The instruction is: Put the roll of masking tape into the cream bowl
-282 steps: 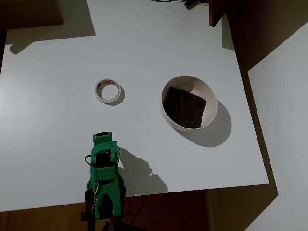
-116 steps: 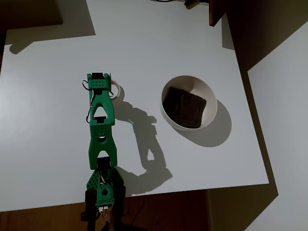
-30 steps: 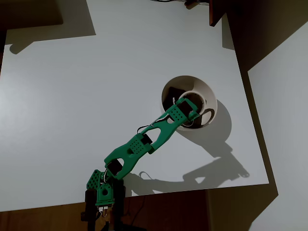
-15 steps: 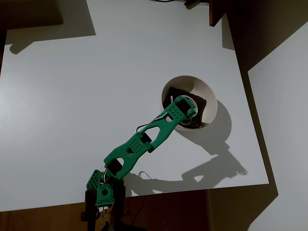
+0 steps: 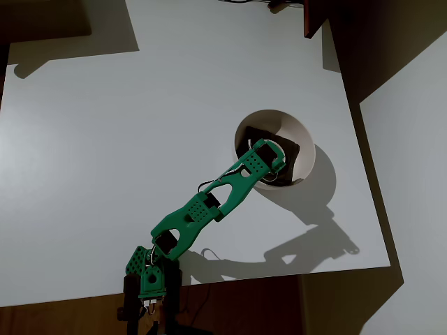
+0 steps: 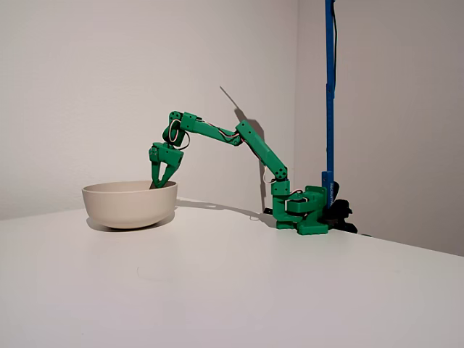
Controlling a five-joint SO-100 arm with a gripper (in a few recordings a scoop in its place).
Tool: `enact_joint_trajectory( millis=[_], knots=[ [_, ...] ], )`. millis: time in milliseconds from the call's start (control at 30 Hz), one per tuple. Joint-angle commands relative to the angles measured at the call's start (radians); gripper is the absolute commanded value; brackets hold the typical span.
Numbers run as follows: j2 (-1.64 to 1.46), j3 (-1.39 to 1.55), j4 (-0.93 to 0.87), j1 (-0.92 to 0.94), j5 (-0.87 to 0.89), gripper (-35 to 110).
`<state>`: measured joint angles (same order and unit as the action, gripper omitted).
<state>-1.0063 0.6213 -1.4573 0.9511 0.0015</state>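
**Overhead view: one arm reaching into one bowl, tape hidden**

One green arm [image 5: 202,209] is stretching from its base at the bottom edge of the white table [image 5: 105,139] diagonally up and to the right, ending over the near rim of one cream bowl [image 5: 297,132]. Inside the bowl, one dark folded cloth [image 5: 293,155] is showing beside the wrist. The gripper [image 5: 271,159] is sitting over the bowl's interior; from above its fingers are hidden beneath the wrist body. The roll of masking tape is not distinguishable here: a pale rounded patch is showing just at the wrist, but I cannot tell whether that is the tape or the bowl's wall.

In the fixed view, the same arm [image 6: 246,145] is arching from its base at the right, with one blue pole [image 6: 330,87] standing upright behind it. The gripper [image 6: 162,179] is pointing down, its tips dipping just behind the rim of the cream bowl [image 6: 129,204]. The two fingers [image 6: 170,172] are converging toward their tips; whether they are pinching anything cannot be told, as the tips are hidden by the rim.
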Motion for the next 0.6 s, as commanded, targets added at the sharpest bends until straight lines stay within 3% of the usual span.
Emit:
enact_joint_trajectory(
  millis=[0, 167, 567],
  knots=[
    [-0.138, -0.058, 0.012, -0.031, 0.044, -8],
    [-0.298, -0.058, -0.017, -0.114, 0.092, -8],
    [-0.712, -0.057, -0.276, -0.408, 0.124, -8]
  ],
)
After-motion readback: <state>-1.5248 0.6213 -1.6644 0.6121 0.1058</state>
